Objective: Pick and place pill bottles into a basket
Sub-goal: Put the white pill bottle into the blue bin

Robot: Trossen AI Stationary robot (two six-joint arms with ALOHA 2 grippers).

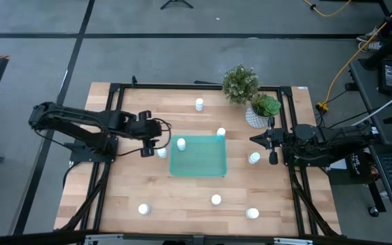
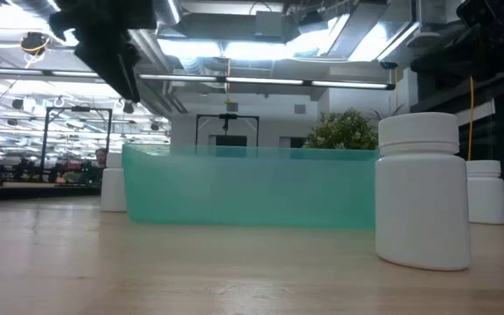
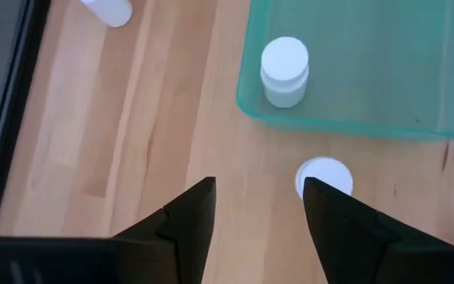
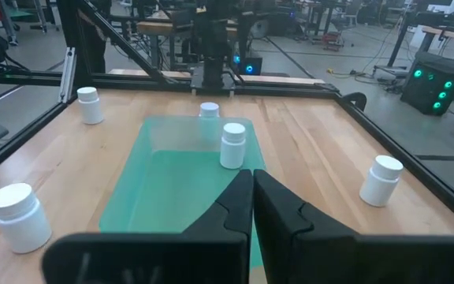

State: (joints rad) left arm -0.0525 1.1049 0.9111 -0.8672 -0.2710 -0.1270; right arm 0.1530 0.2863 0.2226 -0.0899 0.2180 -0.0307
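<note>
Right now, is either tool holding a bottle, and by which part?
Neither. The left tool is open beside a pill bottle outside the basket, gripping nothing. The right tool is shut and empty.

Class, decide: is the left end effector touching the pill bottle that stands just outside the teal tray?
No. In the left wrist view the left end effector hangs open above the bottle, and one finger overlaps the cap, but from well above it.
</note>
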